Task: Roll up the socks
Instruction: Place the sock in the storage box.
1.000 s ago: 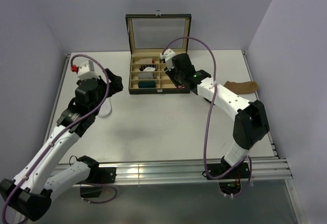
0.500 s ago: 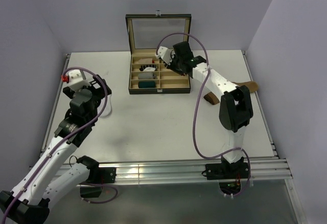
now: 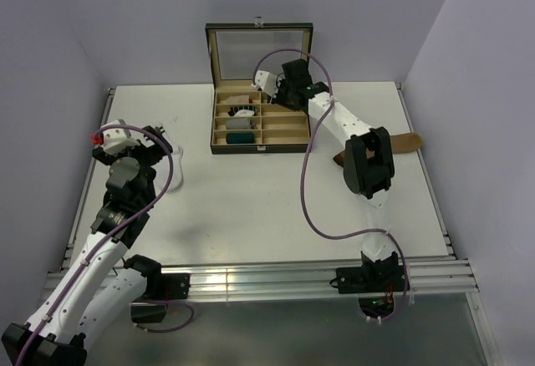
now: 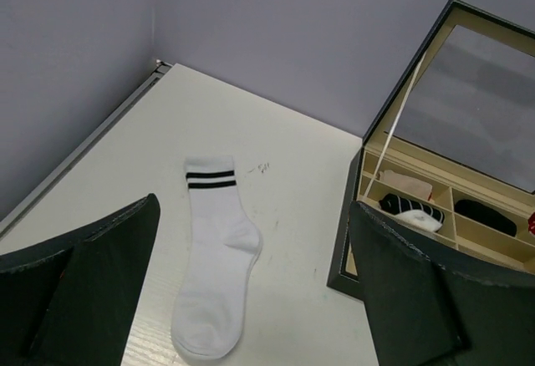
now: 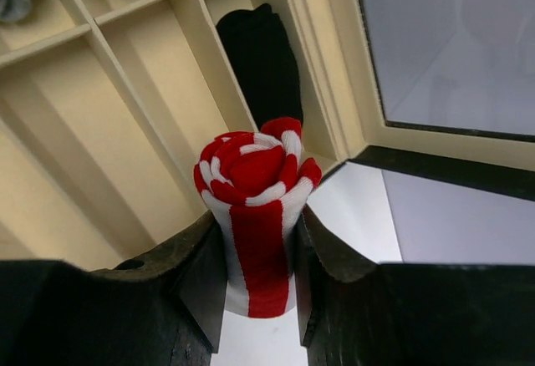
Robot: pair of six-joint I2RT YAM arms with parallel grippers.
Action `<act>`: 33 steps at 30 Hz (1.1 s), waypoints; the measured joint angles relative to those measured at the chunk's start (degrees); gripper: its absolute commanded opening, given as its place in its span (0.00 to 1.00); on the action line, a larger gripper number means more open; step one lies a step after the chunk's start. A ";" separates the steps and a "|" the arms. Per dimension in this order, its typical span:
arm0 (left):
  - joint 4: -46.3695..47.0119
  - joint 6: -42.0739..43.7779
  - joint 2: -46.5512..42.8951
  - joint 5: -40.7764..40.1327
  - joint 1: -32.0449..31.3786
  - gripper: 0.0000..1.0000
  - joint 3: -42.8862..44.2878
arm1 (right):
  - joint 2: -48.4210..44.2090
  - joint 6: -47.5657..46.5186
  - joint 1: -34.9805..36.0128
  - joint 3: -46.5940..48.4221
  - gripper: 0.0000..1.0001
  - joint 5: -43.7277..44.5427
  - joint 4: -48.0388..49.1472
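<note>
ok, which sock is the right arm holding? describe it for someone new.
Find the open compartment box at the back of the table; the right gripper hangs over it. Clamped in it is a rolled sock, the only red-and-white striped one.

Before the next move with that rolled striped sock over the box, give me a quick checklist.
1. Right gripper shut on the rolled red-and-white striped fabric sock: ok.
2. Roll tight, not unravelling: ok.
3. Black organiser box has its lid up: ok.
4. Free compartment directly under the roll: cannot tell; a black rolled bundle fills one nearby.
5. Left gripper open, away from the box: ok.
6. White fabric sock with two dark cuff stripes rolled: not ok, lies flat.
</note>
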 measured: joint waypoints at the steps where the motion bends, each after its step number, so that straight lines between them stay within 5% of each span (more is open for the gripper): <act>1: 0.13 0.13 0.20 0.28 0.31 0.99 -0.09 | 0.79 -0.20 -0.15 0.00 0.00 -0.15 0.52; 15: 1.62 0.52 1.49 2.45 1.31 0.99 -0.72 | 8.17 -0.66 -0.70 0.13 0.05 -3.52 8.87; 22: 1.60 0.50 2.69 3.15 1.81 0.99 -0.72 | 8.31 -0.68 -0.76 -0.24 0.19 -3.61 11.21; 33: 1.60 0.46 3.37 3.87 2.64 0.98 -0.74 | 9.97 -1.20 -0.79 -1.86 0.20 -5.05 12.15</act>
